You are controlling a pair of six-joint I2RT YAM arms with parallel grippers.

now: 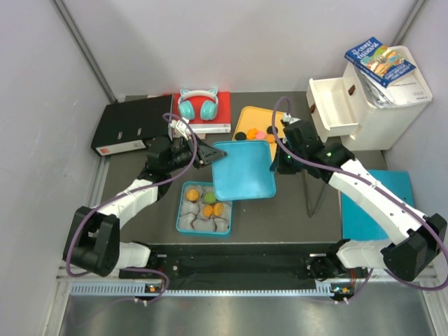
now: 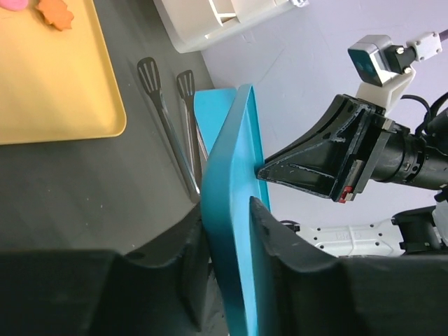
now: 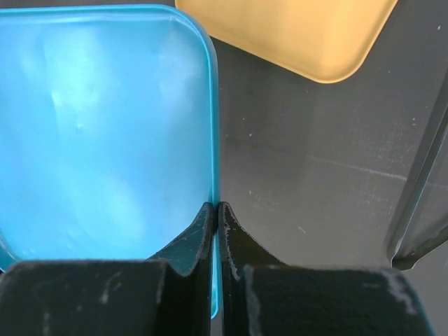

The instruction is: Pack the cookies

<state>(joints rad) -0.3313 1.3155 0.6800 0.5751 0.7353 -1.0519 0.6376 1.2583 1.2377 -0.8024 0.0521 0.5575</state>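
Observation:
A blue lid (image 1: pixel 243 170) hangs level over the table, held at its right side. My left gripper (image 1: pixel 213 155) is closing on its left edge; in the left wrist view (image 2: pixel 227 210) the lid (image 2: pixel 234 175) stands edge-on between the fingers. My right gripper (image 1: pixel 275 168) is shut on its right rim (image 3: pixel 218 206), with the lid's (image 3: pixel 105 126) inside showing. In front and to the left is the open blue box (image 1: pixel 180 203) with grey paper cups, orange cookies (image 1: pixel 210 211) and a green one (image 1: pixel 208 201). More cookies (image 1: pixel 255 133) lie on the yellow tray (image 1: pixel 248 115).
Metal tongs (image 1: pixel 311 189) lie right of the lid and show in the left wrist view (image 2: pixel 168 133). A black binder (image 1: pixel 129 126), headphones (image 1: pixel 197 105) on a red book, and a white drawer unit (image 1: pixel 371 98) stand at the back. A blue sheet (image 1: pixel 371 203) lies right.

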